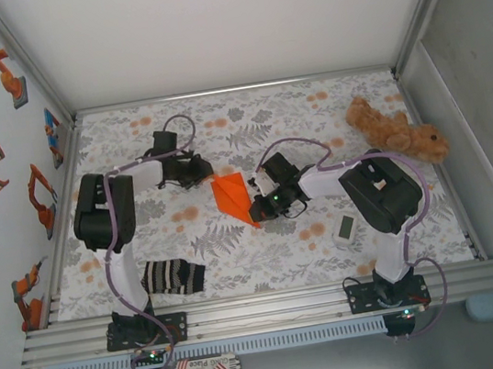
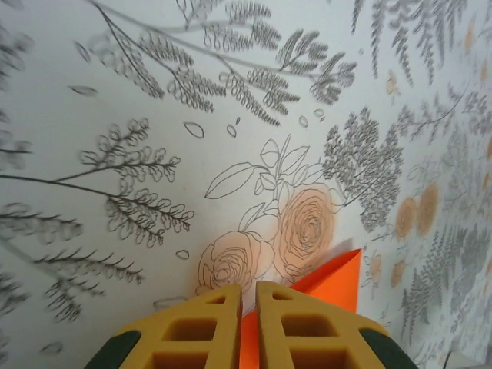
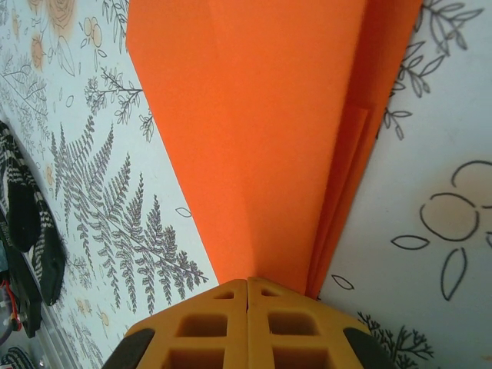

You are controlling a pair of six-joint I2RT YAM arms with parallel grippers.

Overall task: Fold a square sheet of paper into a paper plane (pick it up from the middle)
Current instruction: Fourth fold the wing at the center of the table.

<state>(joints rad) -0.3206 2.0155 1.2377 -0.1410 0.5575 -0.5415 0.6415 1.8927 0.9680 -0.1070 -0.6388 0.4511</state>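
The folded bright orange paper plane (image 1: pixel 232 194), at frame centre, has the left gripper near its upper-left corner; the crease should be pressed slowly by the fully closed right gripper (image 3: pixel 247 281).

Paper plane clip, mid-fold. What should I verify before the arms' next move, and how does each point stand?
1. Right gripper shut on paper, narrow end: ok.
2. Left gripper shut on paper's wide end: no.
3. Paper folded to a pointed shape: ok.
4. Creases pressed flat: cannot tell.
5. Sock and plush toy apart from paper: ok.
6. Paper resting on table or lifted: cannot tell.
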